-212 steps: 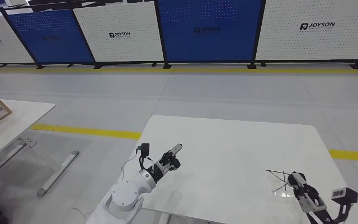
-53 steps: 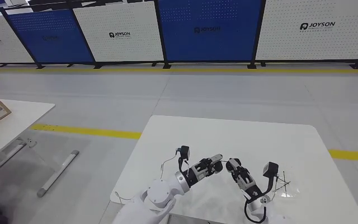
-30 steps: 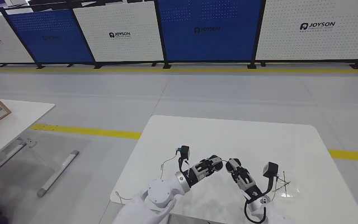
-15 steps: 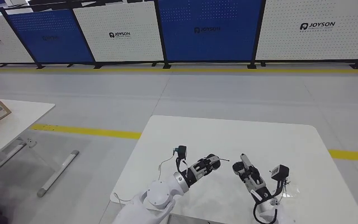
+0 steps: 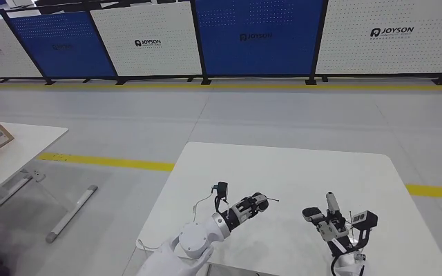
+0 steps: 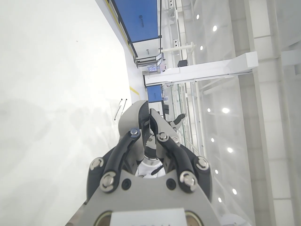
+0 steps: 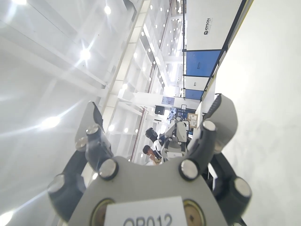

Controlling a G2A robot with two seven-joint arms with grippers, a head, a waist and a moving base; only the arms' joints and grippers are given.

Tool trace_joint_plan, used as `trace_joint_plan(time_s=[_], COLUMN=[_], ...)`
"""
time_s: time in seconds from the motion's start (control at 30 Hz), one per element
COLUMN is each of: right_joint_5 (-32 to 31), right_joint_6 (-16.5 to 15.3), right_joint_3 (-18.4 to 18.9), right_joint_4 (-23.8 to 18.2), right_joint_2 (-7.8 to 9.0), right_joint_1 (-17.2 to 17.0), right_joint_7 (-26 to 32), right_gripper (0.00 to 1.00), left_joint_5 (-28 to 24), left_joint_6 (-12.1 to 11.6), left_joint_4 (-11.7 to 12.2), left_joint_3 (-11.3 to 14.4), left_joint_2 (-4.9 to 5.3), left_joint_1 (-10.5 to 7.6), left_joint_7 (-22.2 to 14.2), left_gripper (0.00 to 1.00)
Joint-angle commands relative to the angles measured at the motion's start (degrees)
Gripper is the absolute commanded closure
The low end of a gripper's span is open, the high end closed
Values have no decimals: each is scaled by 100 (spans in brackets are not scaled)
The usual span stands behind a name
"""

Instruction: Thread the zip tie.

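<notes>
A thin black zip tie (image 5: 273, 200) sticks out of my left gripper (image 5: 261, 202), which is shut on it well above the white table (image 5: 290, 165), near the front middle. In the left wrist view the left gripper's (image 6: 149, 112) pads are pressed together. My right gripper (image 5: 320, 207) hovers to the right of it, apart from the tie, fingers spread wide and holding nothing. The right wrist view shows the right gripper (image 7: 157, 109) open, with the left gripper (image 7: 176, 130) farther off between its fingers.
Two spare black zip ties (image 6: 119, 109) lie on the table beyond my left gripper, near the right arm. The table's far edge (image 5: 283, 145) borders open floor with a yellow line. Blue and white panels (image 5: 259, 34) stand at the back.
The two grippers met at the front middle of the table. The right one then let go, opened and pulled away to the right. The left gripper took the tie and shifted slightly left.
</notes>
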Motion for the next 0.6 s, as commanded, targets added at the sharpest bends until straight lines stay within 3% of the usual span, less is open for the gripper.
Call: trace_joint_plan(time_s=[0.0, 0.1, 0.17, 0.3, 0.47, 0.57], right_joint_5=[1, 1, -23, 352, 528, 493], right_joint_6=[0, 0, 156, 565, 1357, 1430], right_joint_3=[0, 0, 107, 922, 1769, 1866], right_joint_4=[0, 0, -36, -108, -70, -14], right_joint_2=[0, 0, 36, 197, 376, 398], right_joint_1=[0, 0, 14, -102, -51, -5], right_joint_7=[0, 0, 375, 1609, 2844, 2914], right_gripper=[0, 0, 0, 0, 0, 0], left_joint_5=[-1, -1, -1, -1, -1, -1], left_joint_6=[0, 0, 0, 0, 0, 0], left_joint_4=[0, 0, 0, 0, 0, 0], left_joint_3=[0, 0, 0, 0, 0, 0], left_joint_2=[0, 0, 0, 0, 0, 0], left_joint_1=[0, 0, 0, 0, 0, 0], left_joint_7=[-1, -1, -1, -1, -1, -1], left_gripper=[100, 100, 100, 100, 100, 100])
